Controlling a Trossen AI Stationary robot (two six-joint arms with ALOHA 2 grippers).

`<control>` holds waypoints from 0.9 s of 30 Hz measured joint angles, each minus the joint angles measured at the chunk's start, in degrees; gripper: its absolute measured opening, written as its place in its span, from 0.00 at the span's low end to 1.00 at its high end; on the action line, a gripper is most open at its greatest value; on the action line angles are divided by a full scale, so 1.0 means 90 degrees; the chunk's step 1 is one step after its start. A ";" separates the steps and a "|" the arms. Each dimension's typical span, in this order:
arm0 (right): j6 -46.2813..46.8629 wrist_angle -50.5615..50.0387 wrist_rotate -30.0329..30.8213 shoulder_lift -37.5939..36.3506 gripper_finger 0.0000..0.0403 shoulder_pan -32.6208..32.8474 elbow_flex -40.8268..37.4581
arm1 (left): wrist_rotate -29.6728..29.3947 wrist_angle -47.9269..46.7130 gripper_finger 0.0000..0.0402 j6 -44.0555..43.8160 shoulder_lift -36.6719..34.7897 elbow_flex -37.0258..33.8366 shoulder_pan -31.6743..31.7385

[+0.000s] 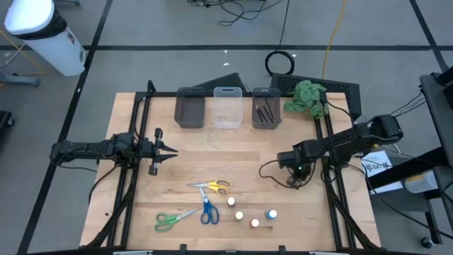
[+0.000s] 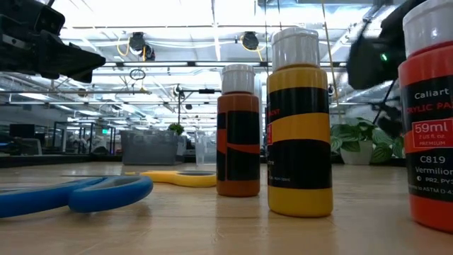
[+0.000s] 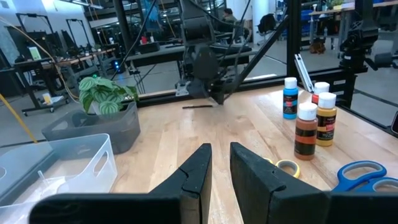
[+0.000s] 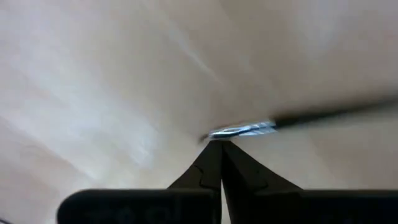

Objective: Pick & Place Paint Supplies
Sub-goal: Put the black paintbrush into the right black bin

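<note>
Table: light wooden top carrying all items listed below.
Bins: two grey bins, and, flank a clear bin along the far edge; dark brushes lie inside the grey bin nearest the plant.
Plant: green and leafy, at the far edge beside that brush-filled bin.
My left gripper: hovers over bare wood at my left side, well apart from every supply; its fingers stand slightly apart and hold nothing.
My right gripper: lowered to the tabletop at my right side, fingers closed together with their tips at the wood.
Scissors: yellow-handled pair, blue-handled pair and green-handled pair lie flat near the front edge, between my two grippers.
Paint bottles: white-capped bottles and one white-capped blue bottle stand upright near the scissors.
Loose brush: thin and dark, lying flat on the wood; its metal ferrule end sits just beyond my right fingertips. Whether the tips touch it cannot be told.
</note>
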 joint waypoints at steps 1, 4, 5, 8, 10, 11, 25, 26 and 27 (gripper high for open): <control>-0.0091 0.0233 0.0118 -0.0012 0.00 -0.0022 0.0000 | 0.0000 0.0000 0.18 -0.0002 0.0000 0.0000 0.0000; -0.0412 0.0993 0.0955 -0.0011 0.00 -0.0108 -0.0001 | 0.0000 0.0000 0.18 0.0000 0.0000 0.0000 0.0000; -0.0563 0.1275 0.1242 -0.0010 0.00 -0.0137 -0.0004 | 0.0000 -0.0002 0.18 -0.0001 0.0002 0.0001 0.0000; -0.1184 0.2258 0.1924 -0.0010 0.00 -0.0189 -0.0006 | 0.0000 -0.0001 0.18 -0.0001 0.0001 0.0001 0.0000; -0.1778 0.2880 0.2181 0.0002 0.00 -0.0214 -0.0024 | 0.0000 -0.0002 0.18 0.0000 0.0001 0.0002 0.0000; -0.2089 0.3145 0.2260 0.0007 0.00 -0.0218 -0.0029 | 0.0000 0.0000 0.18 -0.0002 0.0000 0.0000 0.0000; -0.3903 0.2070 0.3321 -0.1815 0.10 -0.0408 -0.0044 | 0.0002 -0.0001 0.18 0.0000 0.0002 0.0000 0.0000; -0.3962 0.1964 0.3250 -0.1918 0.14 -0.0474 -0.0041 | 0.0001 -0.0002 0.18 -0.0002 0.0002 0.0001 0.0000; -0.4045 0.1848 0.3158 -0.2018 0.19 -0.0540 -0.0041 | 0.0000 0.0000 0.18 0.0000 0.0002 0.0002 0.0000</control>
